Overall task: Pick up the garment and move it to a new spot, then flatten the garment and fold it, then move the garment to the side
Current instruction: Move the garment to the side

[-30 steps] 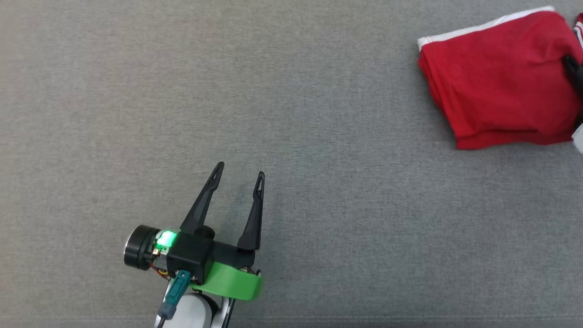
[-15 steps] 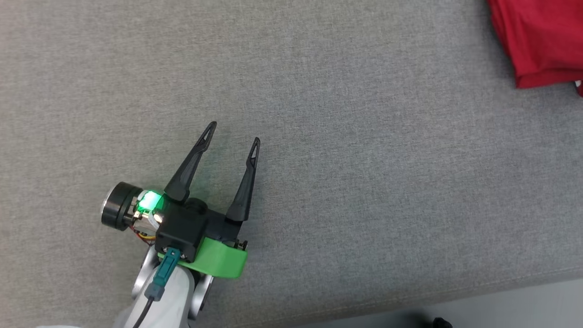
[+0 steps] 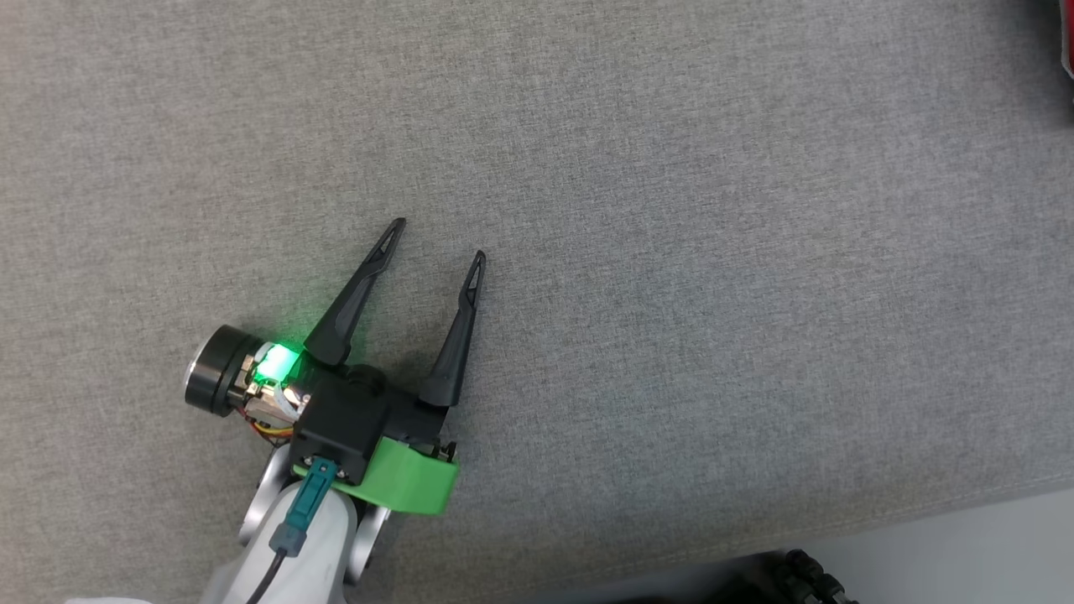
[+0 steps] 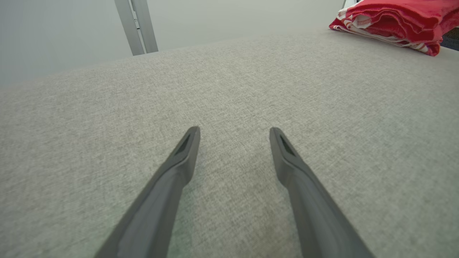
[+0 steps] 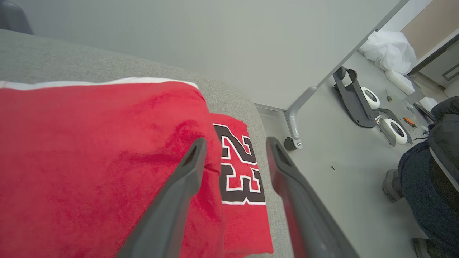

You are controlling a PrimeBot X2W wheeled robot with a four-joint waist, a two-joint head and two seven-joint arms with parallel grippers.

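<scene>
Left gripper point(image 3: 439, 238): you are holding it spread and empty above the grey fabric surface point(image 3: 671, 252), as before.
Right gripper point(image 5: 235, 139): its fingers are standing apart, pinching nothing.
Head camera: it has been turning, so the red is slipping to the upper-right edge.
Garment point(image 5: 89, 150): folded, it is lying beneath the right fingers, well apart from the left gripper.

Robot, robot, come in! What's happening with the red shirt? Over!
Left gripper open over grey fabric tabletop. Right gripper open above folded red jersey. Person on floor beside table, not blocking. Over.
</scene>
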